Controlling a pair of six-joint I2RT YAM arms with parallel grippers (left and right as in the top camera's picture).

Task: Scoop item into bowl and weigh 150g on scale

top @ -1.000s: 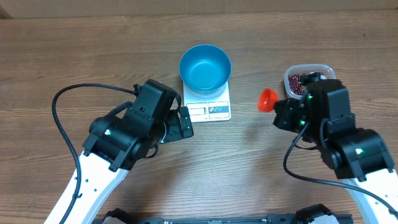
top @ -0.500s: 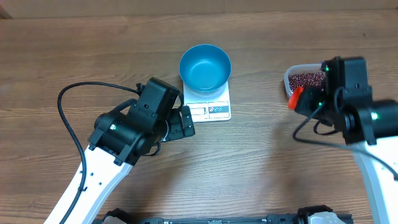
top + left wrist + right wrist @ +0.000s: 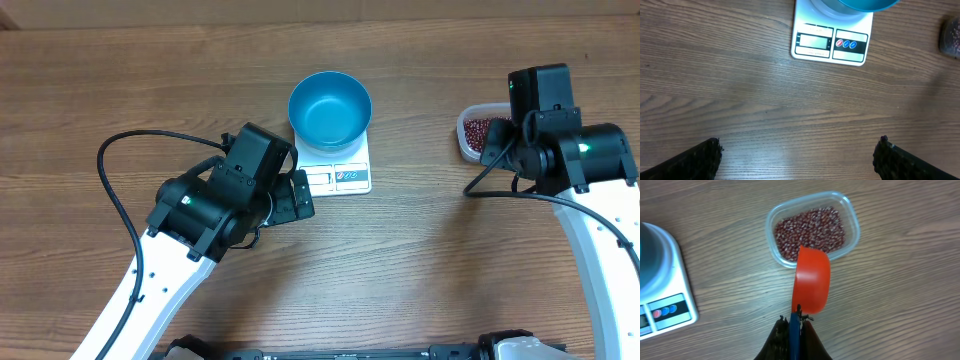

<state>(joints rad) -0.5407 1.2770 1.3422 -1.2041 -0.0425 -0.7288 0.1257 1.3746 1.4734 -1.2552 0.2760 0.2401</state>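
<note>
left gripper (image 3: 799,141) spread wide, hovering over table (image 3: 740,90) just short of scale (image 3: 831,42). right gripper (image 3: 795,319) pinching orange scoop (image 3: 811,280) by handle, cup over near rim of clear tub (image 3: 854,222). blue bowl (image 3: 330,108) sits on scale, mid-table toward far edge. beans (image 3: 810,227) heaped in tub, toward far right corner.

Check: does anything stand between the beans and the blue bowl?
Nothing visible does. Only wooden table lies between the beans in their tub and the bowl on the scale.

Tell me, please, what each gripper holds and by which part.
The right gripper pinches the orange-red plastic scoop by its handle end; the left gripper holds nothing.
</note>
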